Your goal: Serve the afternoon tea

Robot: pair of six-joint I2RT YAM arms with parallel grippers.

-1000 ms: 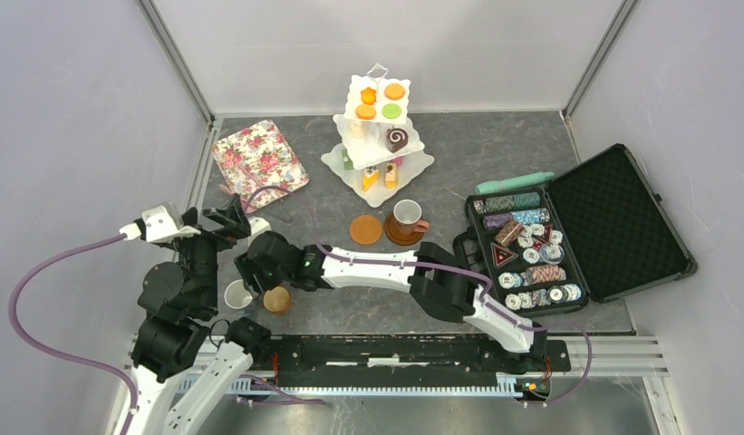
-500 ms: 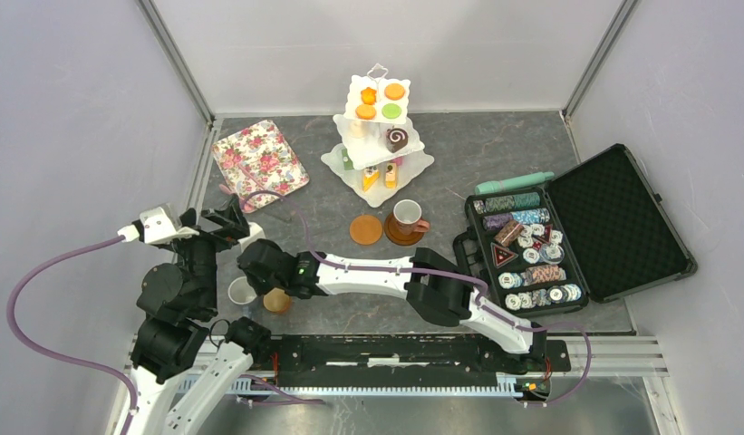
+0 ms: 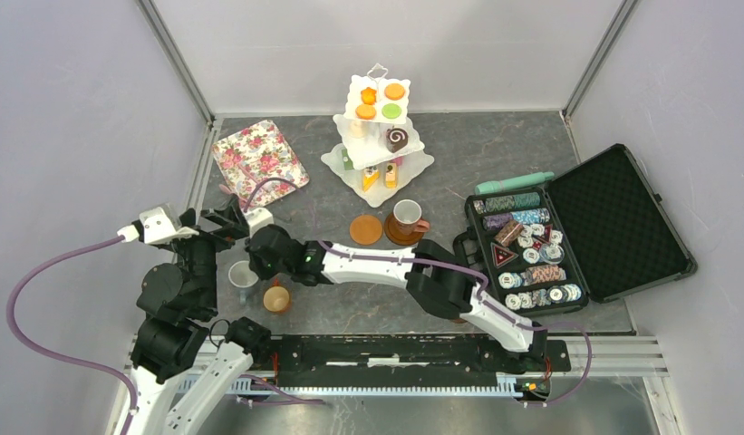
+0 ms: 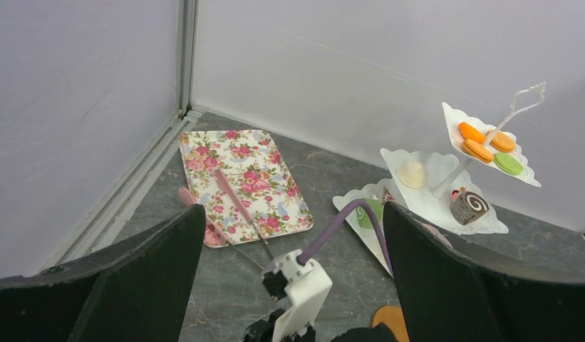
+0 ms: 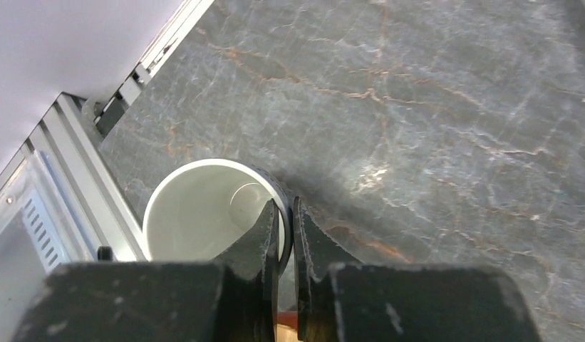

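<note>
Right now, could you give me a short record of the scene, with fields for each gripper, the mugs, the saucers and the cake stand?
right gripper: shut on the rim of the white mug, one finger inside, one outside
left gripper: open, holding nothing
tan mug: upright, close beside the white mug
third mug: upright on a saucer
empty saucer: just left of that one, nothing on it
stand: three tiers, far side, cakes on it

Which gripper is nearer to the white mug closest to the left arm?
Right. The right gripper pinches the white mug by its rim; the left gripper hangs open beyond it, not touching.
</note>
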